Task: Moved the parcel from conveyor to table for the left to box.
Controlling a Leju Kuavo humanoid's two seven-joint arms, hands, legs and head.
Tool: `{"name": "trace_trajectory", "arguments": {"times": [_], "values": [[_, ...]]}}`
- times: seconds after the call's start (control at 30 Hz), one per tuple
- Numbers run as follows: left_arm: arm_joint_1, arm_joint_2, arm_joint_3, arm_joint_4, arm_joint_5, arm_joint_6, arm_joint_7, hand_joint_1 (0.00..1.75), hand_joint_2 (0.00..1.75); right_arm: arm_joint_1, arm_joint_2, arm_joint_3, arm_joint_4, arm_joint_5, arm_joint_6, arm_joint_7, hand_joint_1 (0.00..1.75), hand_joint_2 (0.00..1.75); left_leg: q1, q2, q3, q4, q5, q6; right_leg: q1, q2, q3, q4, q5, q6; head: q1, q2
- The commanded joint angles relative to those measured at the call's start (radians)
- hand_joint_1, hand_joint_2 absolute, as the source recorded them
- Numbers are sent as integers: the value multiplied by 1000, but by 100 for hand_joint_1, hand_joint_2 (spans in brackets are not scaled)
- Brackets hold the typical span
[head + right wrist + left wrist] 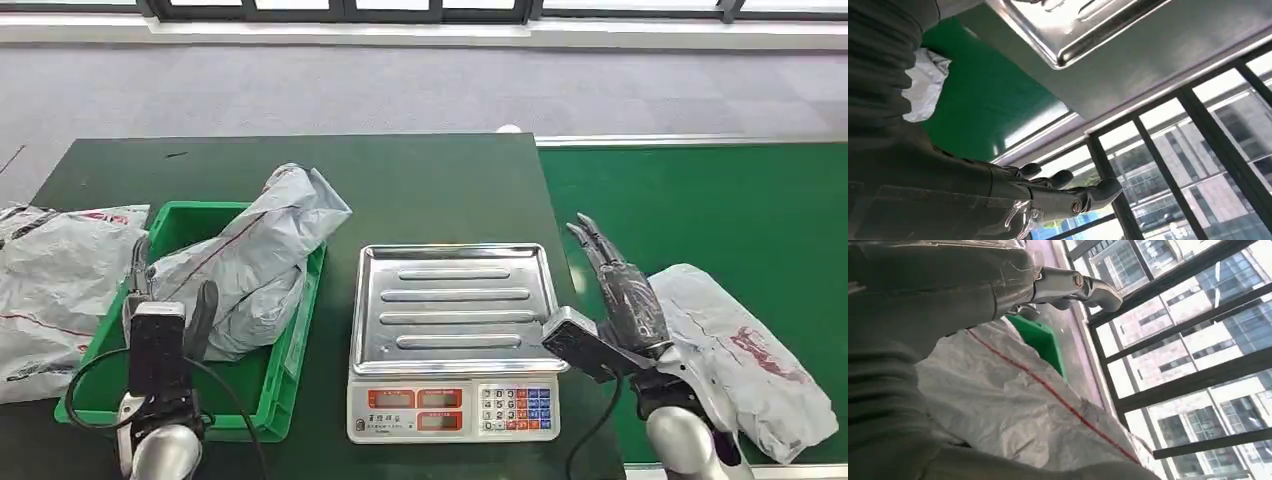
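green conveyor (700, 190) bears parcel (745, 365) just beside empty, fingers-apart right hand (625, 290)

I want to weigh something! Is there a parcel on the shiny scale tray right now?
No, the scale tray is bare metal; one parcel lies on the green conveyor beside the right hand.

The robot's left hand (918, 315) hovers just beside a crumpled grey parcel (1013, 415), the green box (1040, 340) just beyond its thumb.
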Motion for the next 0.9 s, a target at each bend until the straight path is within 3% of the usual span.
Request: {"name": "trace_trajectory", "arguments": {"times": [0.03,0.17,0.3,0.37,0.43,0.47,0.6,0.9], "values": [[-26,21,-52,27,8,-37,33,0,0,14,-62,-45,76,-8,-3,11,0,175,0,-1,1,-2,1,0,0,-2,2,-2,0,0,0,0],[-23,16,-46,21,12,-26,27,0,0,13,-61,-45,77,-2,1,28,0,175,0,0,2,-3,1,-1,0,-1,2,-3,0,-1,0,0],[-13,10,-14,-23,279,-31,-143,0,0,40,-149,-98,186,134,79,232,0,175,0,-2,2,-3,1,0,0,-3,3,-3,0,0,0,0],[-6,12,-11,-33,310,-42,-161,0,0,64,-204,-121,243,164,134,288,0,175,1,-2,2,-1,0,0,1,-3,3,-3,0,0,0,0],[-22,30,-29,-21,390,-159,-150,0,0,124,-290,-205,332,184,201,281,0,175,1,-5,2,-2,0,0,0,-6,5,-3,-1,0,0,0],[-26,25,-26,-18,387,-180,-186,0,0,141,-315,-231,361,159,285,285,0,175,0,-7,2,-3,1,1,0,-8,6,-5,-1,0,0,0],[-29,7,-16,-29,408,-224,-206,0,0,227,-384,-314,414,138,384,291,0,175,-2,-12,3,-4,1,1,-2,-13,9,-8,-1,1,0,0],[4,-2,-11,-49,380,-217,-213,0,0,194,-376,-323,517,154,398,277,0,175,-4,-1,4,-5,-1,2,-3,-3,7,-7,0,1,0,0]]}}
